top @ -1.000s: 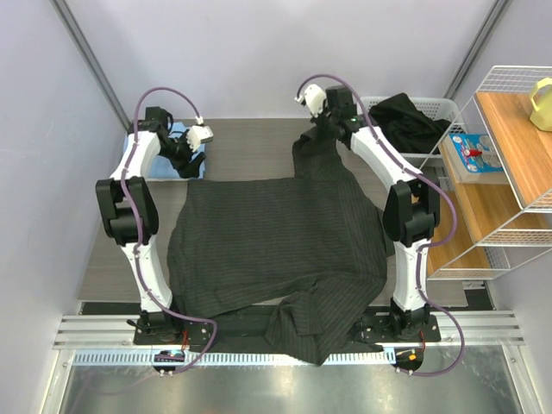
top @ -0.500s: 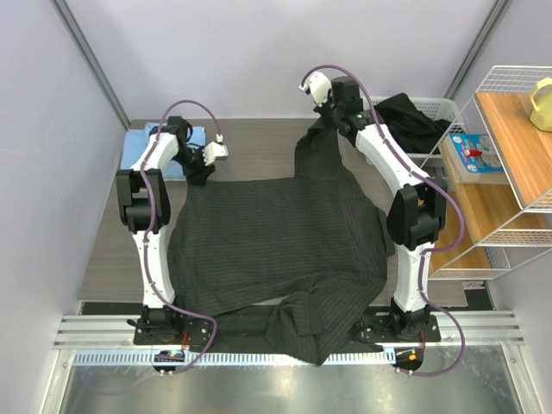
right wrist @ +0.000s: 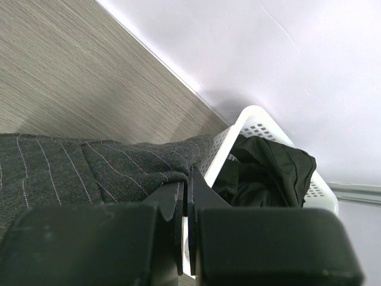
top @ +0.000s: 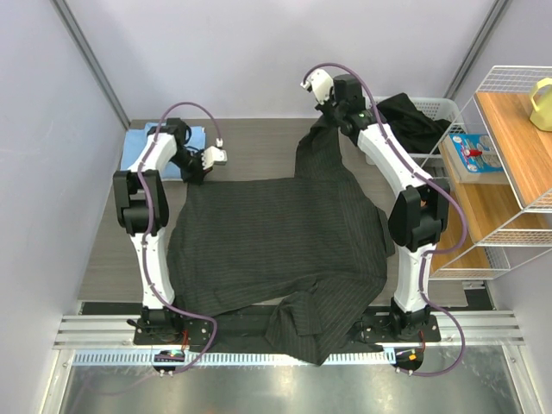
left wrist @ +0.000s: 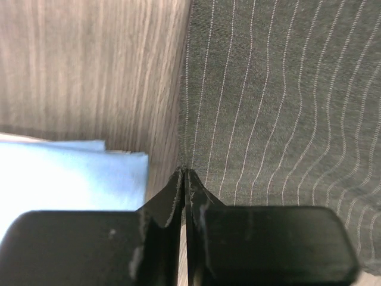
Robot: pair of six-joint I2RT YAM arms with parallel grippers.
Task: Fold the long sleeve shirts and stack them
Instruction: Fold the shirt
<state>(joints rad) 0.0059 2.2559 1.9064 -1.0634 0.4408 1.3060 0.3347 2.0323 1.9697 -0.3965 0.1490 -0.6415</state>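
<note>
Stock on hand: white perforated basket (top: 442,107), far-right corner of wood-grain worktop (top: 250,147). Adjacent wire shelf rack (top: 513,142) bearing yellow jug (top: 543,103) and blue packet (top: 477,155).

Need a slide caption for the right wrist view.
Right gripper shut on pinstriped shirt sleeve; white basket of dark clothes just behind.

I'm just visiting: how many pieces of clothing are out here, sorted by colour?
dark pinstriped shirt: 1
light blue shirt: 1
black garment in the white basket: 1
Total: 3
</note>
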